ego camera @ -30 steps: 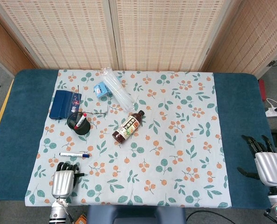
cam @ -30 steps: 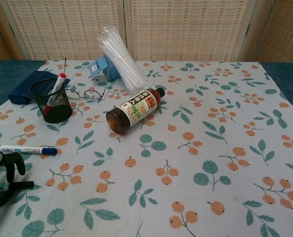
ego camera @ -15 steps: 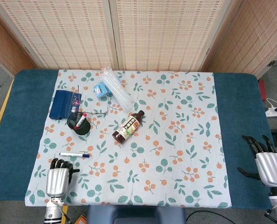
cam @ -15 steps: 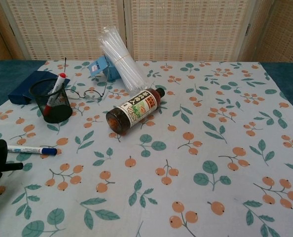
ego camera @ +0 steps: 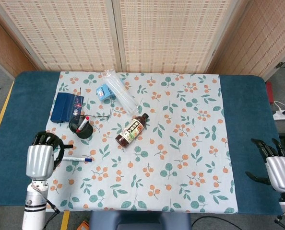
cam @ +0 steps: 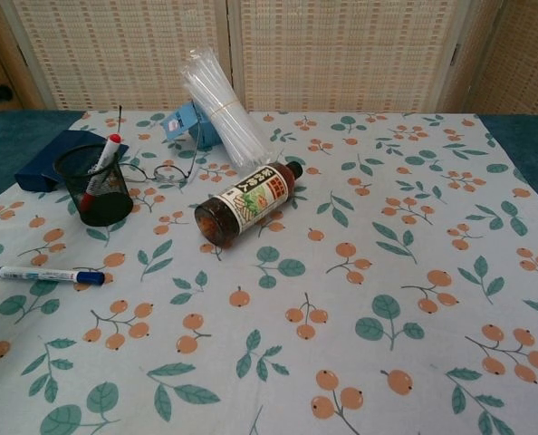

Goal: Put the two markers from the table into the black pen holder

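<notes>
Only my head view is showing the hands: left hand [ego camera: 40, 155] curling around a black-capped marker beside the blue-capped marker [ego camera: 77, 158] near the floral tablecloth's [ego camera: 181, 143] left edge, right hand [ego camera: 277, 167] spreading empty off the table's [ego camera: 248, 120] right. The red-capped marker [cam: 100, 169] is standing in the black pen holder [cam: 94, 186].

Three markers: a red-capped marker [ego camera: 82, 124], a blue-capped marker [ego camera: 77, 158] and a black-capped marker. One pen holder [ego camera: 80, 128], one bottle [ego camera: 132, 130], one navy case [ego camera: 65, 107], one straw bundle [ego camera: 120, 90], one blue box [ego camera: 104, 91].
</notes>
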